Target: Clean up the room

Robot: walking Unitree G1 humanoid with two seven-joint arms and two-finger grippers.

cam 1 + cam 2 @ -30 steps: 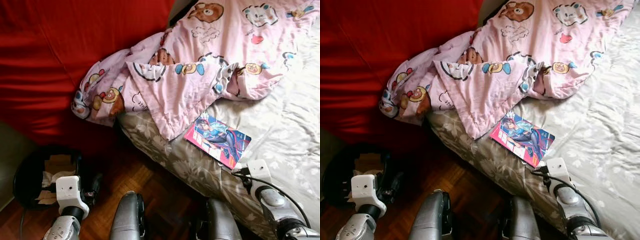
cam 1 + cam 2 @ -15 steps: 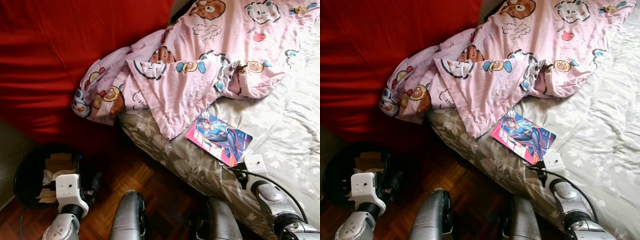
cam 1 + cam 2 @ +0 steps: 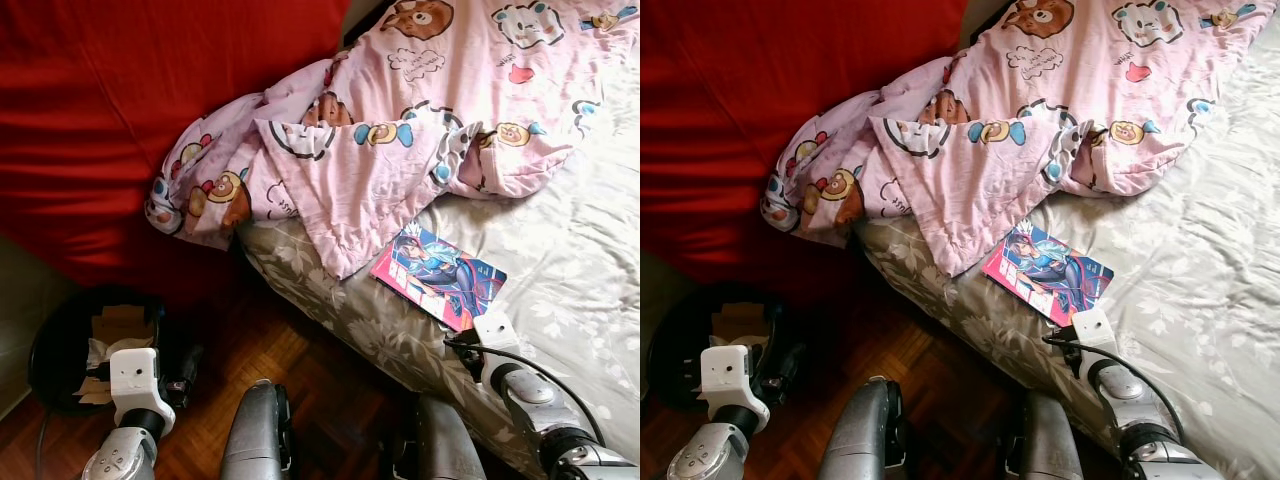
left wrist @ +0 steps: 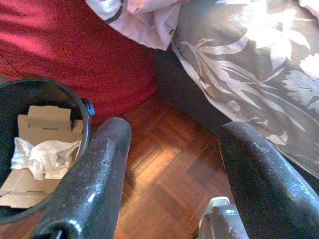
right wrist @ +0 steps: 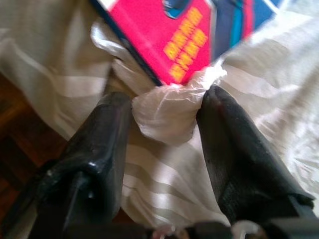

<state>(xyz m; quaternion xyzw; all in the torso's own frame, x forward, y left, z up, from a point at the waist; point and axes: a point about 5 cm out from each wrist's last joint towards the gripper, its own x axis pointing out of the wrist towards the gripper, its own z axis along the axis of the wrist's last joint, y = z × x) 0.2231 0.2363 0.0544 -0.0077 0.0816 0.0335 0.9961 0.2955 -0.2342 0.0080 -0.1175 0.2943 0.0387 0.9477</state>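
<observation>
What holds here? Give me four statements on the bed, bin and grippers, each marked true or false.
1. The book lies on the bed. True.
2. The bin is empty. False: it holds cardboard and crumpled paper.
3. A white wad sits between the right gripper's fingers, beside the book. True.
4. The left gripper holds the blanket. False: it is open and holds nothing, over the wood floor by the bin.
</observation>
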